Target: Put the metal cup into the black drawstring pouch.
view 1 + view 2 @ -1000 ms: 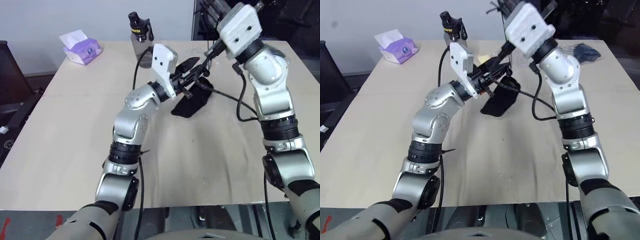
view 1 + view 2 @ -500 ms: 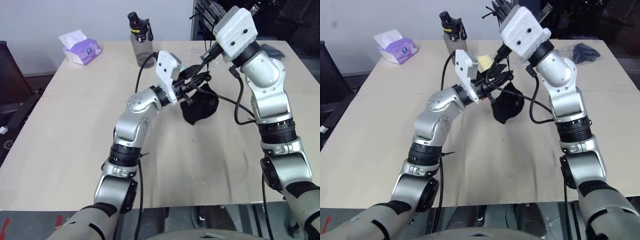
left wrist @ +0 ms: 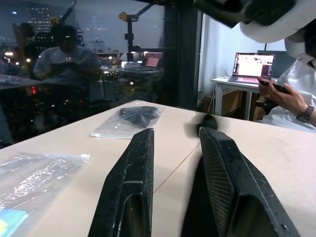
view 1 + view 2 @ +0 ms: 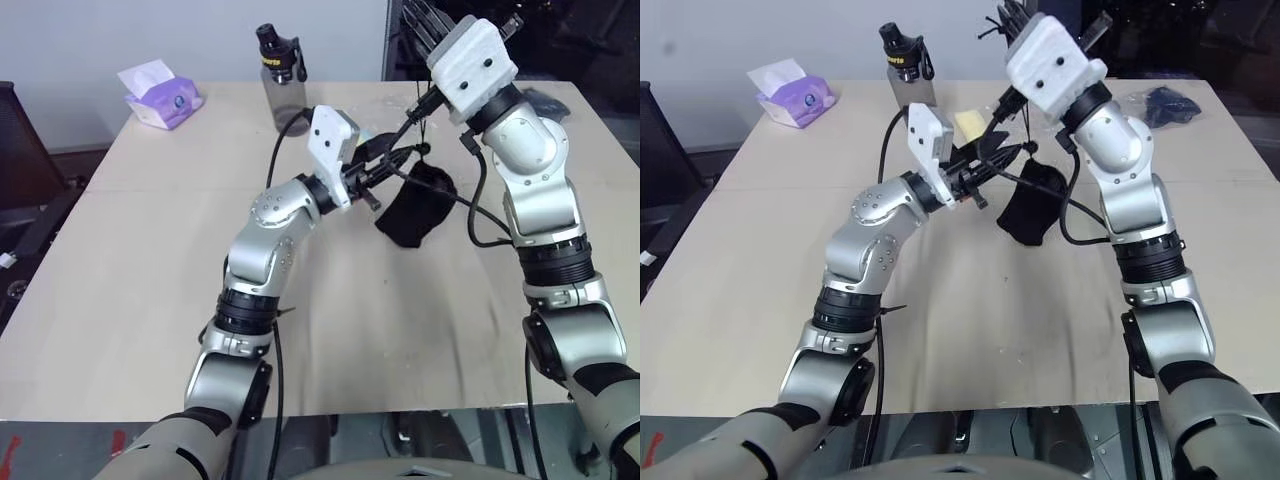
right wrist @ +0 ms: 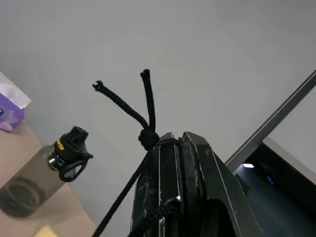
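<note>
Left gripper (image 3: 175,163) — fingers parted by a narrow gap, raised above the table (image 4: 150,260) beside the pouch's upper edge; whether they pinch the fabric cannot be told. Right gripper (image 5: 177,140) — clamped shut on the knotted black cord (image 5: 146,106), its two loose ends sticking out past the fingertips. Black drawstring pouch (image 4: 415,205) — hanging from that cord between the two grippers, its lower end close to the tabletop. Metal cup — cannot be made out. Further back: grey bottle (image 4: 281,75), tissue pack (image 4: 160,95), clear bags (image 3: 129,120). Compared with a second ago, the pouch has swung from lying slanted under the left gripper to dangling nearer the right arm.
</note>
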Robot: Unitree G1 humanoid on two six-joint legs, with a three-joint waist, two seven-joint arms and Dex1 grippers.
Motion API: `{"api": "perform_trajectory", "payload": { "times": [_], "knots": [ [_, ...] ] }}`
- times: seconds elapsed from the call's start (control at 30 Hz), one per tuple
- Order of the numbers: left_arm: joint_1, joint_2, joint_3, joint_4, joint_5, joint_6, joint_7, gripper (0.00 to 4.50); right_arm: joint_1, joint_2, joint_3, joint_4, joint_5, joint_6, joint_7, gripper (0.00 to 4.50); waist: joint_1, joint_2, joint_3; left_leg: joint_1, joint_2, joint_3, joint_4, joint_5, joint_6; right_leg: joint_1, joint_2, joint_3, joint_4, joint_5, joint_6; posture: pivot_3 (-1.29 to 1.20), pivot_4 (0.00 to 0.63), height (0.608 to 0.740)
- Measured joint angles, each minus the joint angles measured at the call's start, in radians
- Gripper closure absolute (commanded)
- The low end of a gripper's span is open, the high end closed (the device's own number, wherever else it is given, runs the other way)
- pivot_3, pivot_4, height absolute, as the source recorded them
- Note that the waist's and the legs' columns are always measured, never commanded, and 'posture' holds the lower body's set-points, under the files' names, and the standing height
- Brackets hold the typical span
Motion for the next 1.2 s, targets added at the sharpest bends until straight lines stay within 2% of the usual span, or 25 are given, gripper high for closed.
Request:
{"api": "perform_trajectory", "payload": {
  "times": [1.2],
  "knots": [
    [-0.003, -0.027, 0.001, 0.022, 0.0, -0.017, 0.021, 3.02, 0.0, 0.018, 0.0, -0.02, 0.021, 0.018, 0.006, 4.5, 0.0, 0.0, 0.0, 0.0, 0.0, 0.0, 0.0, 0.0, 0.0, 0.0, 0.0, 0.0, 0.0, 0.0, 0.0, 0.0, 0.15, 0.74]
  ]
}}
